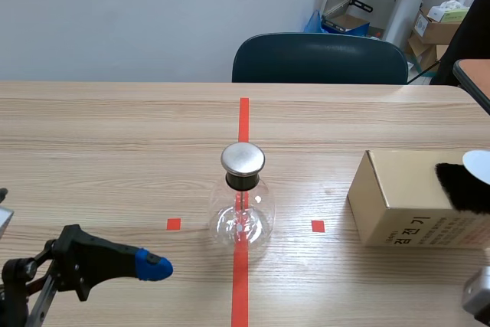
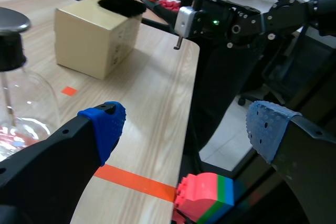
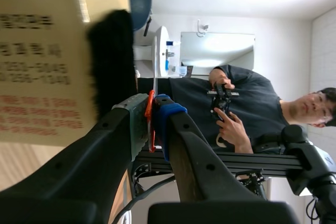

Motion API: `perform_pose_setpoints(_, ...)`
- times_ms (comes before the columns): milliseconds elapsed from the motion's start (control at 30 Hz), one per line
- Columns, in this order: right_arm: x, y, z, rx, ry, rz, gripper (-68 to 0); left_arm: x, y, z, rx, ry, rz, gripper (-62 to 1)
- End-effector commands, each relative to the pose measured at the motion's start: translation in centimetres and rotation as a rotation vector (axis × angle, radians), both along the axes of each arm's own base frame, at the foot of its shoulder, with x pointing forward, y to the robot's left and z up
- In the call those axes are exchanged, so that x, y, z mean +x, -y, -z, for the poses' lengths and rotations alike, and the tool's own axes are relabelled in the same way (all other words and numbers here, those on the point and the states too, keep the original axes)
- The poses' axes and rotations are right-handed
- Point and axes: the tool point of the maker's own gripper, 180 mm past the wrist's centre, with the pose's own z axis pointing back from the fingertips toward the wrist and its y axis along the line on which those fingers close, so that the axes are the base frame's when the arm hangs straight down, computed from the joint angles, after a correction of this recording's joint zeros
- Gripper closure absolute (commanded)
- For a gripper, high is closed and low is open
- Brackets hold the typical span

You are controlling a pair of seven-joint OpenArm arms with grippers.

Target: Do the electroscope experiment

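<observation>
Electroscope [image 1: 243, 204] stands upright on our wooden table [image 1: 115, 151], metal cap [image 1: 243, 158] upward, a chair [image 1: 321, 59] behind; we see left gripper [image 2: 186, 127] spread, right gripper [image 3: 152, 116] pinching a thin red piece [image 3: 149, 106].

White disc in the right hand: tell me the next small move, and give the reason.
Probably carry the disc from the black fur on the box toward the metal cap of the flask. The right hand is shut on the disc beside the fur, the flask stands alone at the middle of the table, and the left hand is open and empty.
</observation>
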Motion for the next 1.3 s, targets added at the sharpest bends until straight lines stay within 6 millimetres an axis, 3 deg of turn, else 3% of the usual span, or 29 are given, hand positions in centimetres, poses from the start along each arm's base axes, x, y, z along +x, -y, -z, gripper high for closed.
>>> perform_pose_setpoints(0,0.3,0.3,-1.3,-0.037,0.065,0.005,-0.6,-0.7,0.4,-0.6,-0.038,-0.025,0.011,-49.7)
perform_pose_setpoints(333,-1.4,-0.2,0.9,-0.043,-0.013,0.019,-0.6,-0.9,0.9,-1.5,-0.079,-0.031,0.000,-49.6)
perform_pose_setpoints(667,-2.5,0.6,1.4,-0.052,-0.041,0.061,-0.6,0.9,0.5,1.2,0.129,0.211,-0.094,-49.7)
perform_pose_setpoints(900,-2.8,-2.1,1.6,-0.032,-0.048,-0.081,-0.6,0.9,0.3,1.0,0.132,0.226,-0.090,-49.7)
perform_pose_setpoints(1133,-2.7,1.9,1.5,-0.031,-0.036,0.163,-0.6,0.9,0.4,0.5,0.112,0.227,-0.090,-49.7)
perform_pose_setpoints(1267,-2.7,0.3,1.6,-0.033,-0.043,0.071,-0.6,0.9,0.4,0.5,0.112,0.226,-0.090,-49.7)
